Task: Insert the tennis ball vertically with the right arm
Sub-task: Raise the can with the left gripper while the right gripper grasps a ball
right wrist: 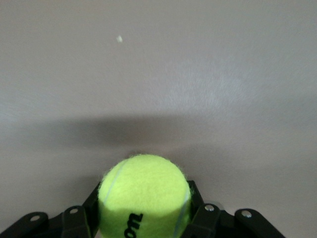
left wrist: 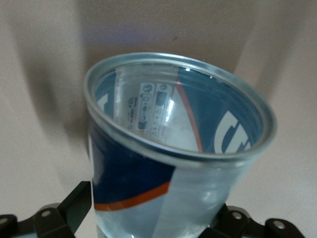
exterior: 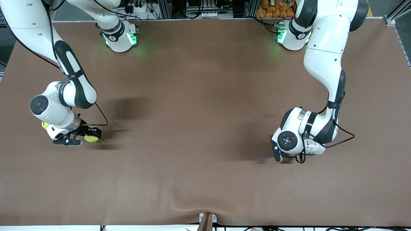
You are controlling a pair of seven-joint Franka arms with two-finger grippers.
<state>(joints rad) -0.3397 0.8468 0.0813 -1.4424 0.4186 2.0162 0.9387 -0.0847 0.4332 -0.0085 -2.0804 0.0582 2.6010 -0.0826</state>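
My right gripper [exterior: 91,136] hangs low over the brown table [exterior: 199,128] toward the right arm's end, shut on a yellow-green tennis ball [exterior: 91,138]. In the right wrist view the ball [right wrist: 143,196] sits between the black fingers [right wrist: 89,206], its black lettering showing. My left gripper [exterior: 303,154] is low toward the left arm's end, its jaws round a clear plastic ball can [left wrist: 173,163] with a blue and orange label. The can's metal-rimmed mouth is open and nothing shows inside it. In the front view only the can's white label [exterior: 313,148] shows beside the wrist.
A second yellow-green ball [exterior: 45,125] peeks out from under the right arm's wrist, farther from the front camera than the held ball. Both arm bases [exterior: 120,38] [exterior: 292,37] stand along the table's back edge. A small clamp [exterior: 207,219] sits at the table's front edge.
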